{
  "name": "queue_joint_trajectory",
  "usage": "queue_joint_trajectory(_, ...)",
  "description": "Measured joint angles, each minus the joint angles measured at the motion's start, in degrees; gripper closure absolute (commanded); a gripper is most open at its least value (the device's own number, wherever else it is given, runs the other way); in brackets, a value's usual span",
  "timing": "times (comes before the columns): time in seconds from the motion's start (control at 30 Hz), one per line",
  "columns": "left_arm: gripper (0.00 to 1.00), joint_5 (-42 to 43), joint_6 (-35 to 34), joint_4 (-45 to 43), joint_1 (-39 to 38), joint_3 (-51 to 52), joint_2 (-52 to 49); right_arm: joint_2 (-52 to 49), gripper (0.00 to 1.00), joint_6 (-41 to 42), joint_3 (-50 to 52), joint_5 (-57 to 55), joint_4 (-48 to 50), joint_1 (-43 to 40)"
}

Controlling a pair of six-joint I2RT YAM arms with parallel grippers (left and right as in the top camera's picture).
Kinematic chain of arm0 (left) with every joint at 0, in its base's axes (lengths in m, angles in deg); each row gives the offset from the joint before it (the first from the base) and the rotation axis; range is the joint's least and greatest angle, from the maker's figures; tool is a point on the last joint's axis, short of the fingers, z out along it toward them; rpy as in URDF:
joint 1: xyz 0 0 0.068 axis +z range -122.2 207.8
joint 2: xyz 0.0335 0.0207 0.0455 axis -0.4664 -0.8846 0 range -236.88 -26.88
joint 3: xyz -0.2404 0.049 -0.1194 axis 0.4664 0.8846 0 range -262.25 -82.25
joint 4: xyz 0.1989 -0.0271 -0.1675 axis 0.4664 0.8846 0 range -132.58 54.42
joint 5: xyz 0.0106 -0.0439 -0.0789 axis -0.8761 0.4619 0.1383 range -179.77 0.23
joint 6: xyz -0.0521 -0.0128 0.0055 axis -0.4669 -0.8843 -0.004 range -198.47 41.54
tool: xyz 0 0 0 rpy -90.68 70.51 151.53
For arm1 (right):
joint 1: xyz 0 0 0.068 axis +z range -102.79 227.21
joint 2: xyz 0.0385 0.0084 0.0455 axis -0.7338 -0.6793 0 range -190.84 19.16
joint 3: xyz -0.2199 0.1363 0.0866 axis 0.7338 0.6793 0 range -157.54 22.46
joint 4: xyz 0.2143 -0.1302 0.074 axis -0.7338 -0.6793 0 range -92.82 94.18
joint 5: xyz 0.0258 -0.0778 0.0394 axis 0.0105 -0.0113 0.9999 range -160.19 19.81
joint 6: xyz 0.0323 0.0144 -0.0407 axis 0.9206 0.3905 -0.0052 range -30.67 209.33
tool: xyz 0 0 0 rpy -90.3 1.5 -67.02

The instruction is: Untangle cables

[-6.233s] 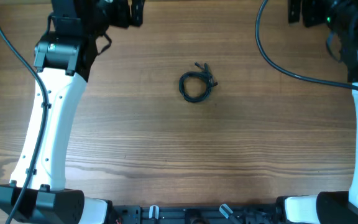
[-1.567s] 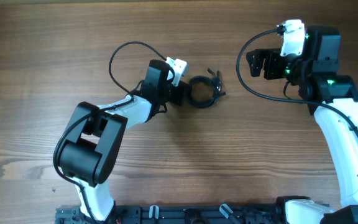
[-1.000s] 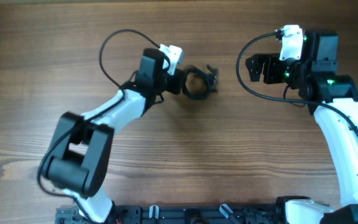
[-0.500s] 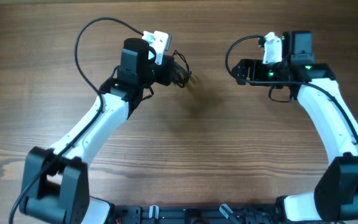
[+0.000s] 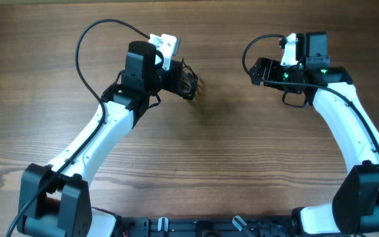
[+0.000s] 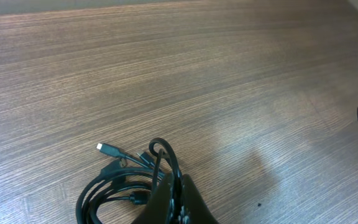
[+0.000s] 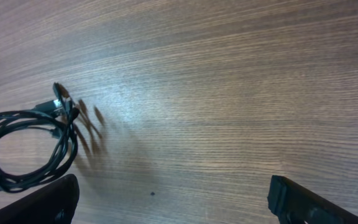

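Black, thin, flexible cables [image 5: 189, 81] wound into a small coil hang from the left gripper [image 5: 180, 78], over the far middle of the brown wood-grain tabletop [image 5: 242, 164]. Its jaws are pressed together on one side of the coil, pinching several strands at once. In the left wrist view the loops bunch right against the dark finger [image 6: 179, 202], and a small plug tip [image 6: 102, 147] with a pale end sticks out to the upper left of them. The coil appears to be held clear of the wood: in the right wrist view it sits at the left edge, and streaky shadows of its tips fall on the grain just beside it. The right gripper [image 5: 256, 71] hovers well apart from the coil, to its right, facing it and holding nothing. Its jaws are spread wide, with one dark finger [image 7: 45, 202] at the lower left corner of its own view, the other at the lower right, and bare wood between them.
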State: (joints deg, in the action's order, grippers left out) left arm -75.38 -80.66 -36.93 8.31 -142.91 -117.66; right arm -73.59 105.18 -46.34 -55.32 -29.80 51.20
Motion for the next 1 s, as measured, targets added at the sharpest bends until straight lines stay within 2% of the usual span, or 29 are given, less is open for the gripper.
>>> queue_joint_trajectory(0.3,0.96,0.0,0.0,0.6,0.0,0.0,0.0,0.0,0.00,-0.6,0.0,-0.2,3.1,0.0)
queue_joint_trajectory(0.63,0.96,-0.2,0.0,1.9,-2.6,-2.5,1.4,-2.9,0.00,-13.0,0.0,18.6,4.2,0.0)
queue_joint_trajectory(1.0,0.96,-1.3,0.6,4.4,-2.6,-9.5,7.5,-8.9,0.00,-14.6,0.0,27.9,11.1,3.2)
